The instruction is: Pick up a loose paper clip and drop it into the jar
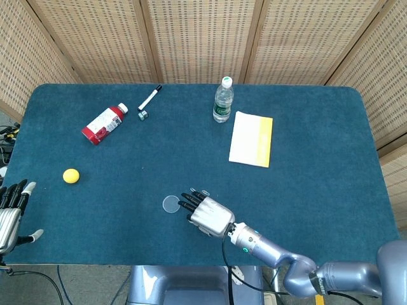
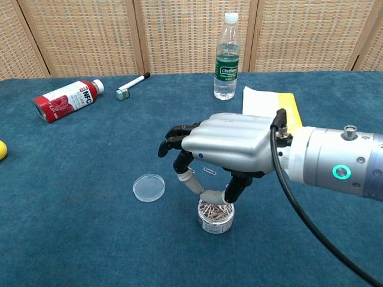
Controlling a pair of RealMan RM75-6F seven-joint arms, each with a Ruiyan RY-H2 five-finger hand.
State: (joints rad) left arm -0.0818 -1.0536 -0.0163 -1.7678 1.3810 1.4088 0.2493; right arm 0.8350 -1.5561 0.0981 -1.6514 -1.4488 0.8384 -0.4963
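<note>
Right hand (image 2: 224, 146) hovers over small clear jar of paper clips (image 2: 215, 216), fingers curled down; whether it pinches anything, cannot tell. Loose silver paper clip (image 2: 209, 171) lies on blue bench (image 2: 72, 197) just behind. Judged step: grasp or release. Next: fine fingertip aim.

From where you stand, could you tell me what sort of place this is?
Probably a lab test station: a table in blue cloth, woven screens behind it, and odd props such as a bottle and ball.
</note>
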